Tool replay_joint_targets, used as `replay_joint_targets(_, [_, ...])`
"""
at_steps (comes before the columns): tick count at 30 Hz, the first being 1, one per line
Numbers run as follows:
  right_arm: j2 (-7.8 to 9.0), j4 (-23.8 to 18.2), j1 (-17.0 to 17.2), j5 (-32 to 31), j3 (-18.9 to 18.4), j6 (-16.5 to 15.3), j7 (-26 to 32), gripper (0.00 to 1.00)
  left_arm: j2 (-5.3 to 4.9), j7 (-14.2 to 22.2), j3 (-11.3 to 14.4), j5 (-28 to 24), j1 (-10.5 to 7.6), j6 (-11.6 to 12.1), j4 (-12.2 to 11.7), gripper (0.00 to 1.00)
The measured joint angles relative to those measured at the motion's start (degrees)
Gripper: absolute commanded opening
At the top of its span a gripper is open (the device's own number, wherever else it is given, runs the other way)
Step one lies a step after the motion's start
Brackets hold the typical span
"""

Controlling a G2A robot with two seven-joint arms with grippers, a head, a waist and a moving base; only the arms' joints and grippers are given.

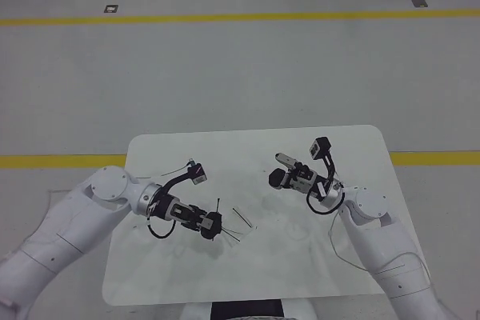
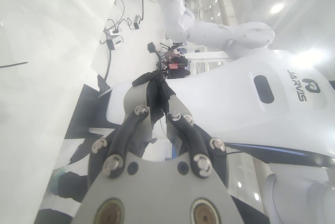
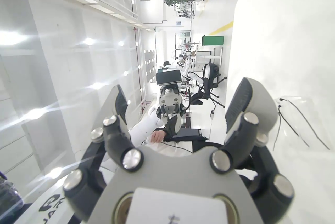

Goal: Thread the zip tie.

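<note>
Top view: the left gripper (image 1: 210,223) sits over the near-middle of the white table (image 1: 344,264). It is clenched on a thin black zip tie (image 1: 218,205) whose free end pokes out of the grip toward the far edge. In the left wrist view the jaws of the left gripper (image 2: 157,86) are pressed together on the zip tie (image 2: 157,55), and the strip curves away from them to its small square head.

Just beside that gripper, toward the table's centre, a few loose zip ties (image 1: 242,216) lie flat. In the right wrist view they (image 3: 301,120) seem to rest on or in a clear plastic wrapper (image 3: 310,104), though the glare makes that hard to confirm.

The right gripper (image 1: 274,179) hangs over the middle of the table, well apart from the left one and pointing toward it. In its own wrist view the right gripper (image 3: 178,104) has its jaws spread wide with nothing between them.
</note>
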State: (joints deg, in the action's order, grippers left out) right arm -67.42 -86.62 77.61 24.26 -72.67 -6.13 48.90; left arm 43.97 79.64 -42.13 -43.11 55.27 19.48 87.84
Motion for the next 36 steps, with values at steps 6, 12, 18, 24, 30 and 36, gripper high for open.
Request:
replay_joint_targets(6, [0.01, -0.06, 0.06, -0.03, -0.05, 0.03, -0.12, 1.00, 0.01, 0.00, 0.01, 0.03, -0.01, 0.00, -0.01, 0.00])
replay_joint_targets(12, [0.01, -0.06, 0.06, -0.03, -0.05, 0.03, -0.11, 1.00, 0.01, 0.00, 0.01, 0.03, -0.01, 0.00, -0.01, 0.00])
replay_joint_targets(18, [0.01, -0.06, 0.06, -0.03, -0.05, 0.03, -0.11, 1.00, 0.01, 0.00, 0.01, 0.03, -0.01, 0.00, -0.01, 0.00])
replay_joint_targets(24, [0.01, -0.06, 0.06, -0.03, -0.05, 0.03, -0.11, 1.00, 0.01, 0.00, 0.01, 0.03, -0.01, 0.00, -0.01, 0.00])
replay_joint_targets(30, [-0.08, -0.96, -0.01, -0.27, 1.04, 0.54, 0.01, 1.00, 0.01, 0.00, 0.01, 0.03, -0.01, 0.00, -0.01, 0.00])
replay_joint_targets(36, [-0.48, -0.90, -2.72, -2.14, 5.64, 2.63, 4.09, 1.00, 0.01, 0.00, 0.01, 0.03, -0.01, 0.00, -0.01, 0.00])
